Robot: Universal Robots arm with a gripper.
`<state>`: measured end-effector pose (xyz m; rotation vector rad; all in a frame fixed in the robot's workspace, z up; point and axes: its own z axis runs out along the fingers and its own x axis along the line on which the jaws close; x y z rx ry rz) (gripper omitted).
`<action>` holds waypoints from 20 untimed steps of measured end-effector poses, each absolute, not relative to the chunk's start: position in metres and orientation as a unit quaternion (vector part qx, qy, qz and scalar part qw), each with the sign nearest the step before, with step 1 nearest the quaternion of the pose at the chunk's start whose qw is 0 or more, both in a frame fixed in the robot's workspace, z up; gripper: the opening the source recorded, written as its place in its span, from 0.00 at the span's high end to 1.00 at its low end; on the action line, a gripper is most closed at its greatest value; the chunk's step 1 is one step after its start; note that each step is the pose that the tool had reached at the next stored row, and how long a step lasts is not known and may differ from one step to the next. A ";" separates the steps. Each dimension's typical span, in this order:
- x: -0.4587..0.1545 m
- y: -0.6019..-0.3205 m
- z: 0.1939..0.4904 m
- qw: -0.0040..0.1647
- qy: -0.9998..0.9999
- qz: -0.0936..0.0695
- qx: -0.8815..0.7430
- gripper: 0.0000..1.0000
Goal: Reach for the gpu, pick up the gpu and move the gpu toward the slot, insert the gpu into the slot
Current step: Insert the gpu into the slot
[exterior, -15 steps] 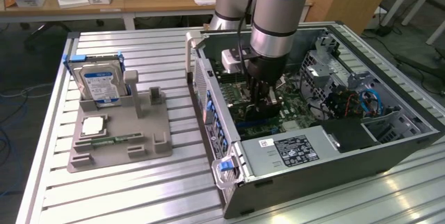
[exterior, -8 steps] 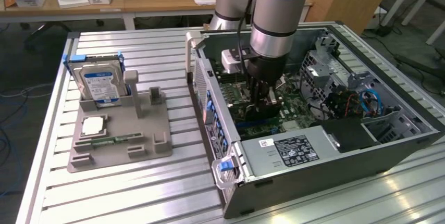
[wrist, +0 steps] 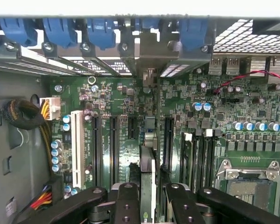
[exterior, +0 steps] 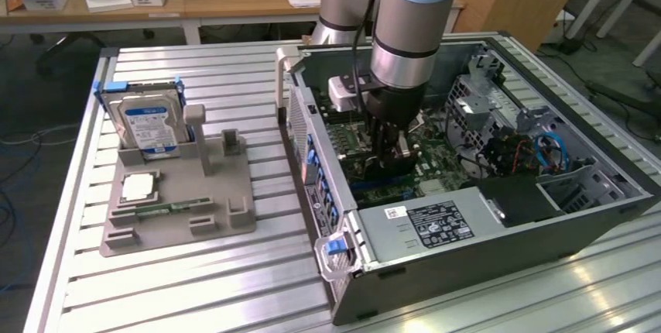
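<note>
My gripper (exterior: 386, 156) reaches down into the open computer case (exterior: 578, 224), over the green motherboard (wrist: 121, 154). It is shut on the gpu (wrist: 148, 177), which the wrist view shows edge-on as a thin card between the two black fingers (wrist: 127, 205). The card runs across the motherboard toward the rear bracket openings, with its grey metal end (wrist: 149, 77) near the case's back wall. It stands between two black expansion slots (wrist: 132, 128), above the board. Whether its edge is seated in a slot I cannot tell. In the exterior view the gpu (exterior: 380, 169) is a dark shape under the gripper.
A grey holder tray (exterior: 232, 221) on the slatted table carries a silver hard drive (exterior: 153, 120), a processor chip (exterior: 139, 187) and a small green memory stick (exterior: 166, 209). Inside the case are the power supply (exterior: 434, 224), blue cables (exterior: 547, 151), blue bracket clips (wrist: 100, 30) and the processor socket (wrist: 249, 179).
</note>
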<state>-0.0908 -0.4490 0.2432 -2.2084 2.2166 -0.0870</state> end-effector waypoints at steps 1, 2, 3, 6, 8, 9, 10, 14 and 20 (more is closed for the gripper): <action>-0.091 -0.449 0.243 0.006 0.708 -0.028 -0.705 0.74; -0.091 -0.449 0.243 0.006 0.708 -0.028 -0.705 0.74; -0.091 -0.449 0.243 0.006 0.708 -0.028 -0.705 0.74; -0.091 -0.449 0.244 0.006 0.708 -0.028 -0.705 0.74; -0.091 -0.449 0.246 0.006 0.708 -0.028 -0.705 0.74; -0.091 -0.449 0.246 0.006 0.708 -0.028 -0.705 0.74; -0.091 -0.449 0.246 0.006 0.708 -0.028 -0.705 0.74; -0.091 -0.449 0.247 0.006 0.708 -0.028 -0.705 0.74; -0.091 -0.450 0.247 0.006 0.708 -0.028 -0.705 0.74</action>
